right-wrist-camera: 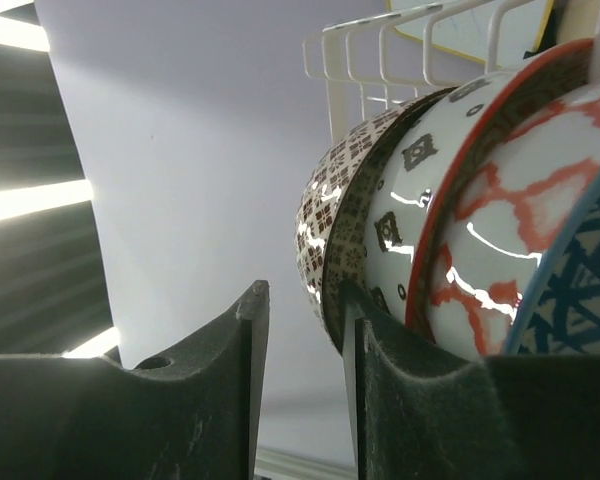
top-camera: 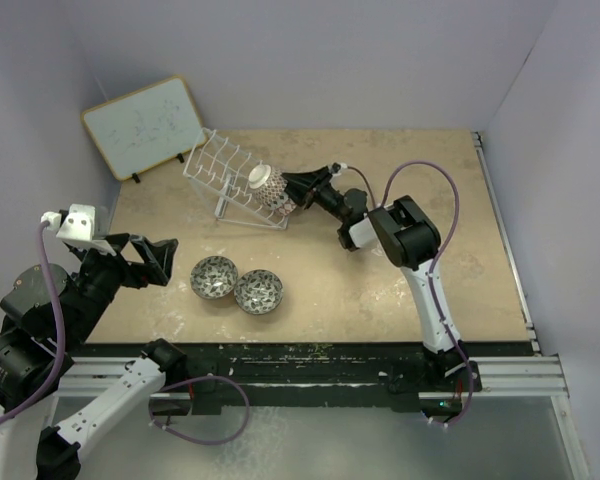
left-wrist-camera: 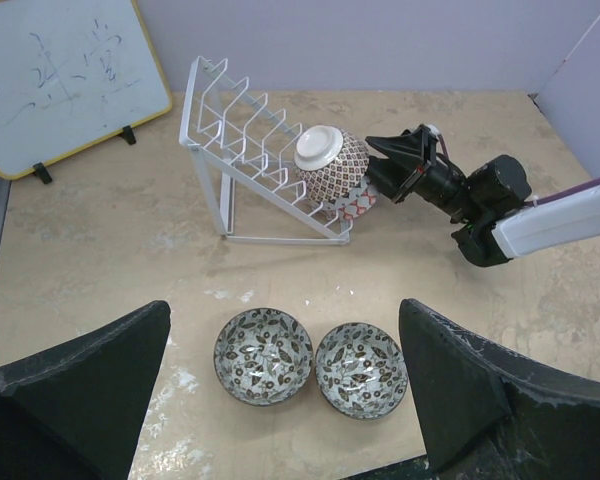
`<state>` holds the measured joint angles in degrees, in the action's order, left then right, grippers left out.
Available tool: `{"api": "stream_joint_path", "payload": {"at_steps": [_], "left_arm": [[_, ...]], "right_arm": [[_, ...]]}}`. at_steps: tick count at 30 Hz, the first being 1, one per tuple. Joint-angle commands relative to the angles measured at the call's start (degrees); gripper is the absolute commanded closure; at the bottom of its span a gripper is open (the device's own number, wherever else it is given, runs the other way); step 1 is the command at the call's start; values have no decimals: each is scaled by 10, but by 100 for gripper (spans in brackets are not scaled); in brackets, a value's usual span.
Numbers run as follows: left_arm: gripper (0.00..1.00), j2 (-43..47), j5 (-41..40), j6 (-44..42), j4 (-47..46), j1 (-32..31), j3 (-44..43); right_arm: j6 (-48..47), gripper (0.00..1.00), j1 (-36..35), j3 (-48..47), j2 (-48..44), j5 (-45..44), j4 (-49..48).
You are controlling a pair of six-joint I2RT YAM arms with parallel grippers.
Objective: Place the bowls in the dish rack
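Nearest the top camera: left gripper, spread wide, holding nothing. Just ahead of its tips, left grey-black bowl touching right grey-black bowl, both mouth-up on the table. Farther on, right gripper, tips at the bowls nested in the dish rack; rack's long axis running away from that gripper toward the whiteboard.

From the left wrist: wide fingers to either side, grey-black pair ahead between them. Beyond, beige-brown bowl on edge, white foot pointing away from the right gripper, pink-red bowl tucked against it on the gripper's side.

From the right wrist: fingers narrowly parted, nothing visible between. Just beside one finger, beige-brown, pink-red and blue bowl nested on edge, mouths toward the gripper, under rack wires.
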<state>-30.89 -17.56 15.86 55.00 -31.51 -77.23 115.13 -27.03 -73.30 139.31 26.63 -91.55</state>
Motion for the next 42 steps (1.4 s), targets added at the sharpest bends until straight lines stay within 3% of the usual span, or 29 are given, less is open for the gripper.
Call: {"api": "stream_joint_path", "payload": {"at_steps": [1, 22, 31, 42], "left_arm": [[1, 3, 2, 5, -16, 2, -5], [1, 10, 2, 7, -18, 2, -2], [1, 10, 5, 8, -19, 2, -2], [1, 9, 8, 14, -18, 2, -2]], "right_arm": [[3, 62, 0, 17, -41, 31, -178], [-40, 61, 9, 83, -110, 44, -114], [-37, 61, 12, 123, -121, 40, -129], [-93, 59, 12, 188, -193, 56, -73]]}}
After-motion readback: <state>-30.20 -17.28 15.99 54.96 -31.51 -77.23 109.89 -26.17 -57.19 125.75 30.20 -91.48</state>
